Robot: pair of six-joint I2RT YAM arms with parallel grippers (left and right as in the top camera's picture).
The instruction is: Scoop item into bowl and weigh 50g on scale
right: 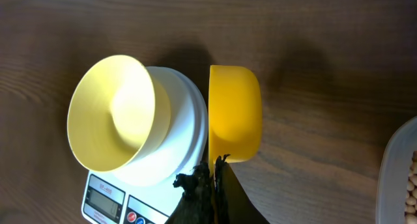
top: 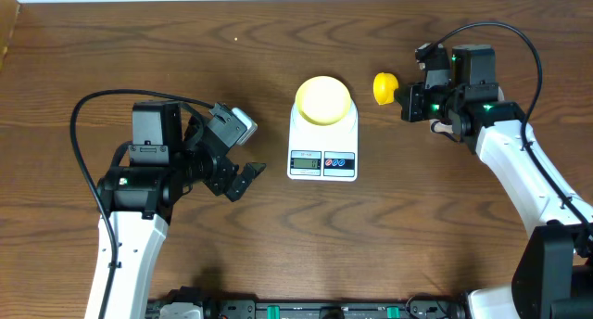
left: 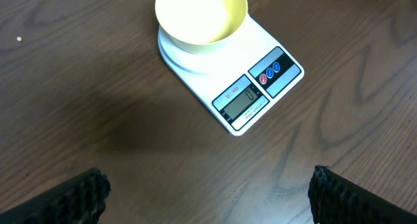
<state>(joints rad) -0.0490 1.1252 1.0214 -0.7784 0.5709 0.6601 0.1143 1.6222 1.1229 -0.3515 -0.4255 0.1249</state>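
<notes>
Scooping step: right fingers [right: 207,201] pinch the scoop [right: 234,113] beside the empty bowl [top: 322,98] on the scale [top: 322,161], left fingers [left: 78,195] spread over the bench [top: 139,59]; next, dip into the beans [right: 412,178] in the tub [right: 397,152].

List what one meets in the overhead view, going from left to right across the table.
left gripper → scale → scoop → right gripper

Dark wooden table [top: 111,41] carries the scale [top: 322,143] and, apparently, a clear tub [right: 401,172].
</notes>
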